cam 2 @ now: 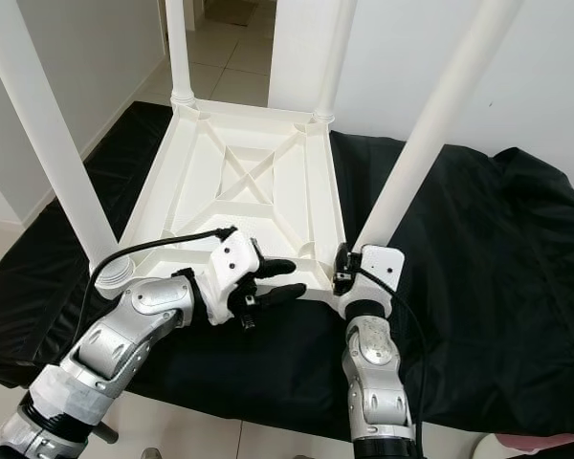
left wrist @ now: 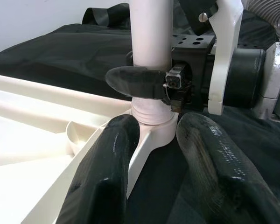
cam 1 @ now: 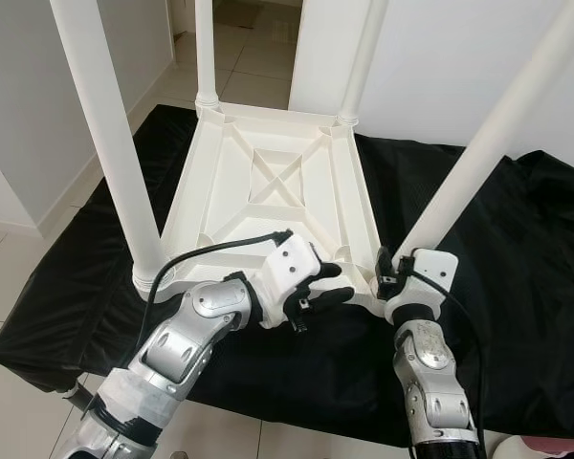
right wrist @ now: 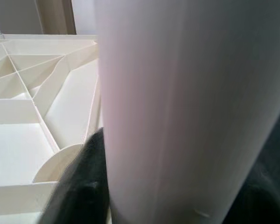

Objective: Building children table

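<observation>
A tiled room with white walls; a black cloth [cam 1: 517, 287] is spread over a low surface and carries the work. Right gripper [left wrist: 151, 84]: its black fingers close around the base of the near-right leg [cam 1: 478, 163], just above the socket at the near-right corner of the inverted tabletop [cam 1: 268, 191]; the right wrist view looks straight onto this white leg. Left gripper [cam 1: 316, 287]: its two fingers [left wrist: 107, 172] are spread apart and empty, poised at the near edge of the tabletop, just beside the same corner socket and pointing toward it. The tabletop lies upside down on the cloth, its ribbed underside and diagonal cross-brace facing up. Three further legs stand in the other corners: near-left leg [cam 1: 110, 134], far-left leg [cam 1: 205, 53] and far-right leg [cam 1: 362, 62].

Progress, as judged: all four legs appear set in their sockets, so assembly looks nearly complete. Remaining steps are probably seating the near-right leg fully, releasing it, and turning the table upright.
</observation>
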Controlling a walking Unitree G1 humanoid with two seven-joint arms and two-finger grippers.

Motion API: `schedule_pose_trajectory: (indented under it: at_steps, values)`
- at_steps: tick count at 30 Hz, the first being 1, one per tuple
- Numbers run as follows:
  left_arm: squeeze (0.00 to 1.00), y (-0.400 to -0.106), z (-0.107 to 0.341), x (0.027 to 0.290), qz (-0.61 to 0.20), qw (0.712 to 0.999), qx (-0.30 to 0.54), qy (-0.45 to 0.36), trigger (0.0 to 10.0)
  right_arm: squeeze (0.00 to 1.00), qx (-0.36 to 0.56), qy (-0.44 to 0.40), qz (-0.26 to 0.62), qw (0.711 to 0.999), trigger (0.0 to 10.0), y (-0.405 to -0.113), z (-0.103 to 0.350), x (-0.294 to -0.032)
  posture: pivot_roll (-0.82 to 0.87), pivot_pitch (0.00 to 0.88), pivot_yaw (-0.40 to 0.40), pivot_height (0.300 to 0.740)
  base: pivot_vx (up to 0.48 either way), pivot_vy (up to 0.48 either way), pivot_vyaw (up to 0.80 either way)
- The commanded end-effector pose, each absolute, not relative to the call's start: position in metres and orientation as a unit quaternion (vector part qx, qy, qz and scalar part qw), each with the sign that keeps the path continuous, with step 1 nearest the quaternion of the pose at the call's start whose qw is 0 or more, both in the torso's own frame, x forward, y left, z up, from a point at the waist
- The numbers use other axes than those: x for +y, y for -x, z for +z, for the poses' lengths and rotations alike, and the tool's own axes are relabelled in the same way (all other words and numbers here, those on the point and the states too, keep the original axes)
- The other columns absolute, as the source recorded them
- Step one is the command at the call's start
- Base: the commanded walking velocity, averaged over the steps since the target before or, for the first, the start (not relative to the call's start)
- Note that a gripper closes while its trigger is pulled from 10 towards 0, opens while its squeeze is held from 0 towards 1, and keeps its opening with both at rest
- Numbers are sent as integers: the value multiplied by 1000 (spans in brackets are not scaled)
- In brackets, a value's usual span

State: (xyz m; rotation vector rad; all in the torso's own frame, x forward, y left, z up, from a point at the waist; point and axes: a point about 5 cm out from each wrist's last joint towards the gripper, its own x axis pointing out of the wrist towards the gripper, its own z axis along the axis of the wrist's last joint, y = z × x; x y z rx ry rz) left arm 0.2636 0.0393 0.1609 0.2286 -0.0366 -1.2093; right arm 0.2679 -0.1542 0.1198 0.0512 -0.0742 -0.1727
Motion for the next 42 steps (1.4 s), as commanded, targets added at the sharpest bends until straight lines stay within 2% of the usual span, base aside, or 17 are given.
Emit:
schedule_pose_trajectory:
  at_steps: [1,5,6,12,13,14,15,17,28,31,32,33,34,42]
  values:
    - [0,-262,158,38,-573,812,-14,-111,10000,1000,-32,-35,-85,995,10000,-267,116,-152,-49,0,-84,740,0,0,0]
    - [0,-262,158,37,-573,812,-13,-111,10000,1000,-48,-16,-52,997,10000,-266,120,-154,-47,0,-86,740,0,0,0]
    - [0,-261,158,37,-573,812,-14,-110,10000,1000,-53,7,-8,999,10000,-265,121,-157,-52,0,-83,740,0,0,0]
    - [0,-257,155,36,-579,808,-11,-109,10000,1000,-53,21,48,997,10000,-261,121,-168,-56,0,-81,740,0,0,0]
    - [0,-256,155,36,-581,807,-10,-109,10000,835,-52,20,66,996,10000,-260,121,-172,-58,0,-79,740,0,0,0]
    - [0,-256,155,36,-581,807,-10,-109,10000,835,-52,20,66,996,10000,-260,121,-172,-58,0,-79,740,0,0,0]
    - [0,-256,154,36,-582,805,-9,-109,10000,0,-49,40,117,991,10000,-259,122,-174,-62,0,-77,740,0,0,0]
    - [0,-256,154,35,-584,805,-9,-110,10000,0,-44,66,183,980,10000,-259,123,-177,-64,0,-81,740,0,0,0]
    - [0,-257,155,34,-582,806,-12,-108,10000,0,-13,81,268,960,10000,-271,123,-200,-61,0,-81,740,0,0,0]
    - [0,-258,156,33,-582,806,-12,-108,10000,0,19,112,302,946,10000,-276,116,-204,-55,0,-79,740,0,0,0]
    - [0,-258,156,34,-581,806,-13,-109,10000,0,21,116,309,944,4784,-278,115,-203,-54,0,-80,740,0,0,0]
    - [0,-258,156,34,-581,806,-13,-109,10000,0,21,116,309,944,4784,-278,115,-203,-54,0,-80,740,0,0,0]
    - [0,-259,156,34,-580,807,-13,-110,10000,0,19,120,312,942,0,-279,115,-202,-51,0,-79,740,0,0,0]
    - [0,-259,157,35,-575,811,-15,-109,10000,0,18,113,323,939,0,-278,109,-196,-42,0,-80,740,0,0,0]
